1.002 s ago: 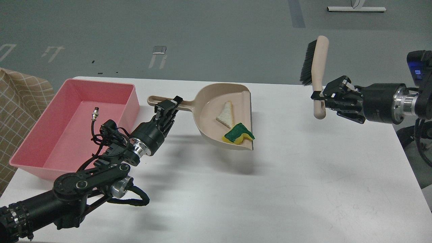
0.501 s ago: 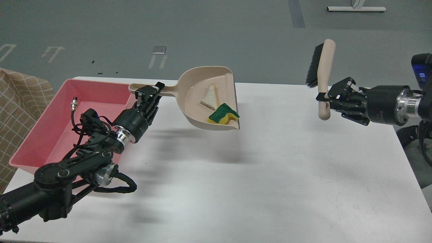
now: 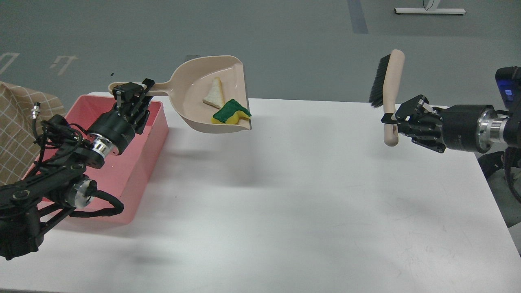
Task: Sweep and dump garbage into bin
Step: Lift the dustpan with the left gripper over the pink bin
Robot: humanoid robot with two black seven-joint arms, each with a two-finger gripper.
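Since half a second ago the left gripper (image 3: 131, 92) has carried the beige plastic dustpan (image 3: 191, 101) up and toward the upper left of the frame, its jaws clamped on the handle above the pink rectangular plastic bin (image 3: 156, 122). The white triangular bread slice (image 3: 214, 94) and yellow green-topped sponge (image 3: 230, 112) lie in the pan, right of those jaws. The right gripper (image 3: 394, 118), jaws closed on the upright beige black-bristled brush (image 3: 390, 93), has barely shifted over the white worktop (image 3: 309, 195). No writing is legible.
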